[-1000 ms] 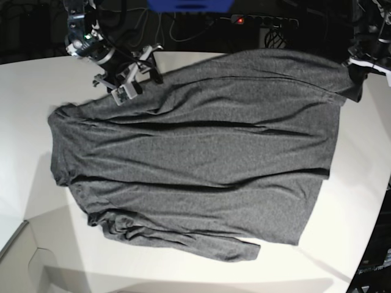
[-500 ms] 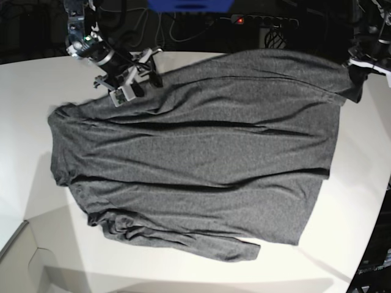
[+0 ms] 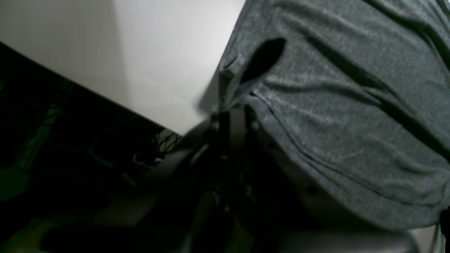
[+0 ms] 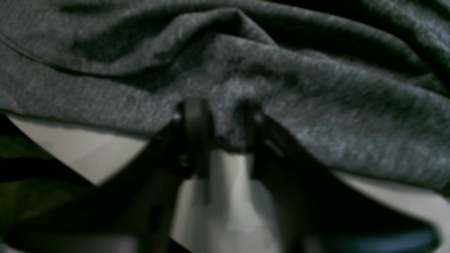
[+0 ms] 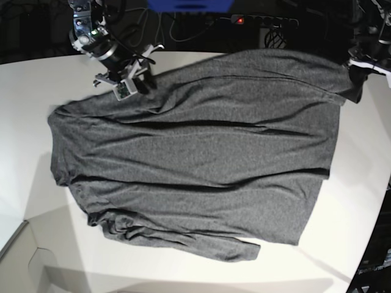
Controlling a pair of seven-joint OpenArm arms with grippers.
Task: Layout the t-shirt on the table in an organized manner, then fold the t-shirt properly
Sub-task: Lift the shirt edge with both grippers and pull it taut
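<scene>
My left gripper [image 3: 232,116] is clamped on the t-shirt [image 5: 195,152] hem corner, and my right gripper [image 4: 219,123] has narrowed onto a thin fold at the far edge. The shirt is spread across the table [image 5: 36,79]. Risk: the shallow right bite slips when I tension it, bunching the cloth.

backdrop: dark, mostly black beyond the far edge
blue box [image 5: 190,5]: far centre, top cut off
power strip [image 5: 264,21]: far right of centre, red light on
cables [image 5: 183,30]: tangled, far side, dark
light: bright from above, soft shadows near left
</scene>
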